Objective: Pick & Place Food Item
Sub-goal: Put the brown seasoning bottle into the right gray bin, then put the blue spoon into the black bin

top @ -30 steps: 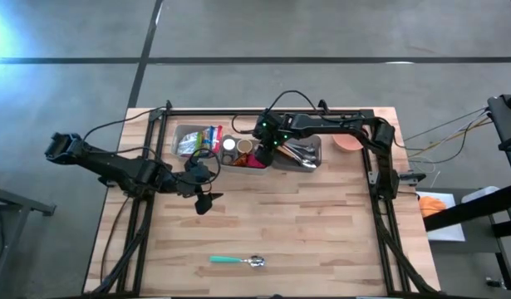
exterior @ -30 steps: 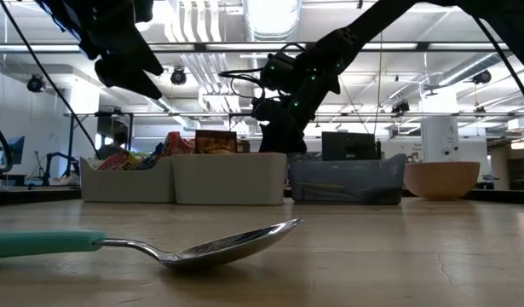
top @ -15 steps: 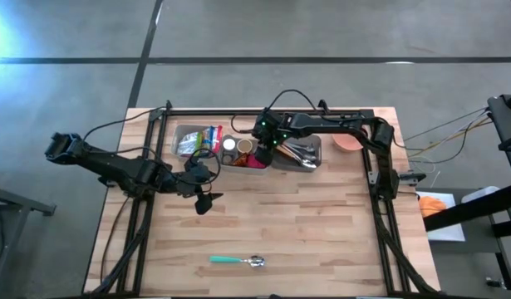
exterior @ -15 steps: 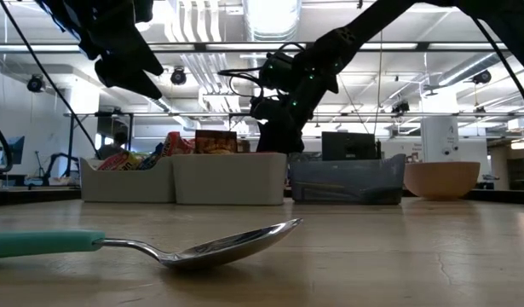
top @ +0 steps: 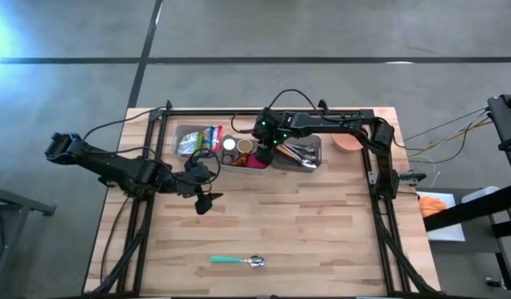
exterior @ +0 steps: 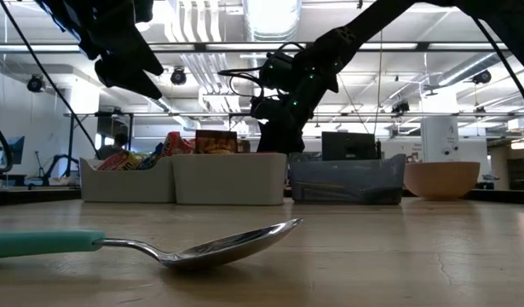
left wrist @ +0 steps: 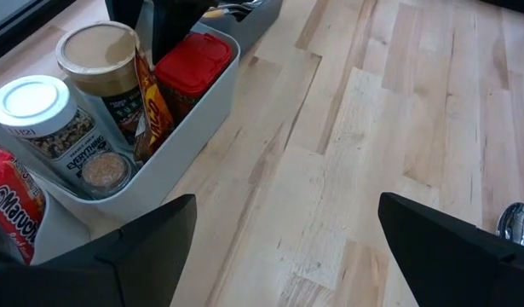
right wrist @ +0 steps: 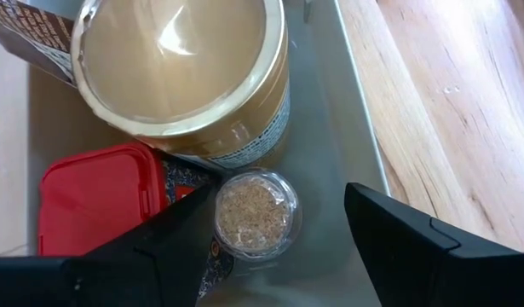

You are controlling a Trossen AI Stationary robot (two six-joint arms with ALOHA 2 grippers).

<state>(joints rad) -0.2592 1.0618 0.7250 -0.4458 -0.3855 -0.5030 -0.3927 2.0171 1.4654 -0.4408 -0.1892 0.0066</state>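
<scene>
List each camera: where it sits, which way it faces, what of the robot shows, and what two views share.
High view: overhead, facing straight down; both arms show, left gripper over bare table, right gripper over the white bin.
Low view: table height, looking level across; spoon close, arms entering from above.
Left wrist view: faces bin and tabletop past its open fingers.
Right wrist view: faces down into the bin past its open fingers.
Shared: both wrist views show the red-lidded container and the tan-lidded can.
</scene>
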